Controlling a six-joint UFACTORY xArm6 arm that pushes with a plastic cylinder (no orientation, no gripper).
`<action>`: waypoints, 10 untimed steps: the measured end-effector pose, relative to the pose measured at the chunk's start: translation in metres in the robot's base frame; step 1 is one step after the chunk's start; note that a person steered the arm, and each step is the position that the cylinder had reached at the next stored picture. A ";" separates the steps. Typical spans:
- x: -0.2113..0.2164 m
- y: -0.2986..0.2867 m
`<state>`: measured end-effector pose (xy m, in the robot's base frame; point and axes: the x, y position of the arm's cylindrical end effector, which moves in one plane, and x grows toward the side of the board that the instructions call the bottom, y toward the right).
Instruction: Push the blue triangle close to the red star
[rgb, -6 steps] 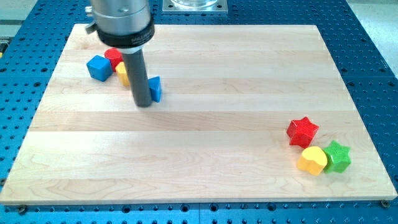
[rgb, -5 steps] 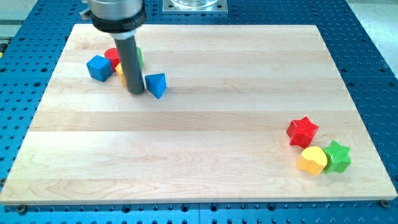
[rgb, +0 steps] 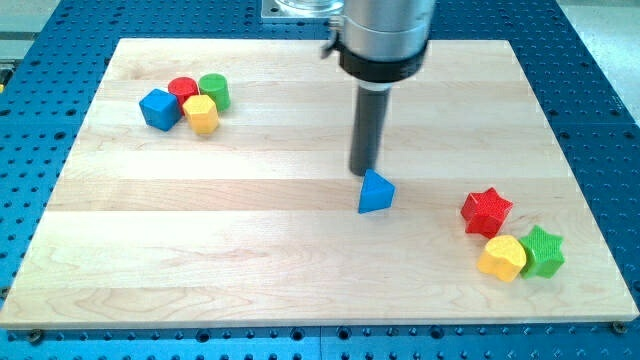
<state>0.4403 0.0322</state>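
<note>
The blue triangle (rgb: 375, 192) lies a little right of the board's middle. The red star (rgb: 486, 211) sits to its right, about a block's width or two away, not touching it. My tip (rgb: 362, 172) stands just above and slightly left of the blue triangle, at or very near its upper edge. The dark rod rises from there to the metal mount at the view's top.
A yellow block (rgb: 502, 258) and a green star (rgb: 543, 251) sit just below the red star. At the upper left a blue cube (rgb: 158, 108), a red cylinder (rgb: 182, 89), a green cylinder (rgb: 214, 90) and a yellow block (rgb: 201, 114) cluster together. The wooden board (rgb: 300, 270) lies on a blue perforated table.
The blue triangle has moved from the upper left, near the cluster, to the right and down toward the red star. My tip has moved right with it.
</note>
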 end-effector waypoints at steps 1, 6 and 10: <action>0.021 -0.055; 0.063 0.062; 0.046 -0.061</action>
